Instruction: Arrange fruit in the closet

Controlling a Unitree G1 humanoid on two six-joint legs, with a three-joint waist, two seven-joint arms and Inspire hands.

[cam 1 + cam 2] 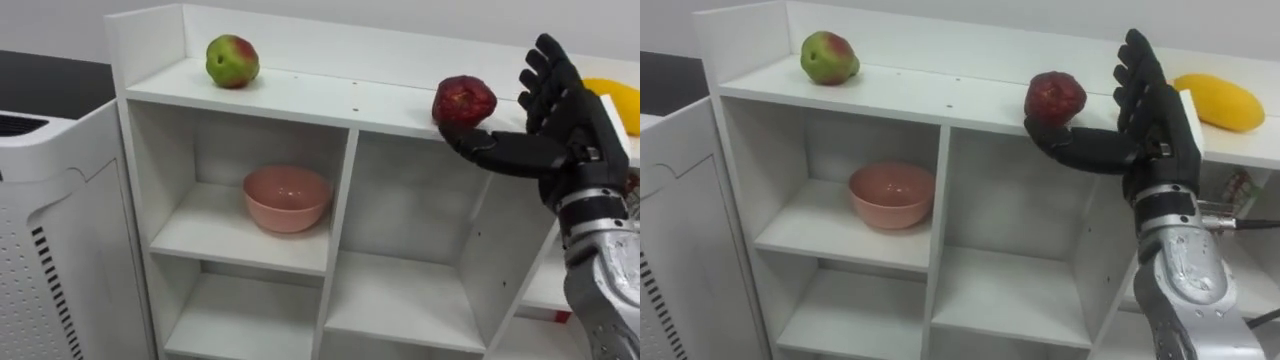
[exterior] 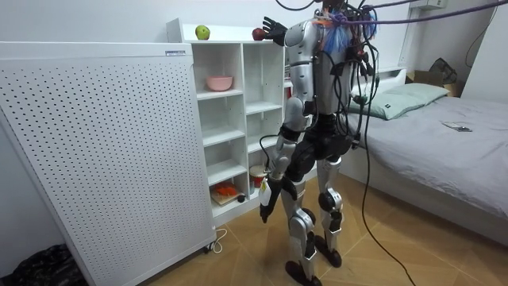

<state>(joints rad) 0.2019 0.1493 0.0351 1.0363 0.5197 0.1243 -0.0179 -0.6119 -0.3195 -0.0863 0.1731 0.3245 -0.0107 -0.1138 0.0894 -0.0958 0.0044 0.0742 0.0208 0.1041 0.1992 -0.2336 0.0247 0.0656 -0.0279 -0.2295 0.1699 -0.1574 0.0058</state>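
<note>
The top board of the white closet [image 1: 345, 190] is carrying the red apple [image 1: 464, 101] at its front edge. The apple is touching the outstretched thumb of the right hand [image 1: 560, 110], whose fingers are standing straight and spread, gripping nothing. A yellow mango [image 1: 1219, 101] is lying behind that hand, partly covered. A green-red apple [image 1: 232, 61] is resting well apart leftward, and a pink bowl [image 1: 287, 198] is sitting in the compartment below it. The left hand [image 2: 265, 205] is hanging by the thigh.

Place: a bedroom in a home.
Right of the room view: bed [image 2: 460, 155] with grey cover and pillow [image 2: 406, 97].
Centre: white shelf unit [image 2: 242, 119] against the wall.
Bottom: wooden floor [image 2: 397, 258].
</note>
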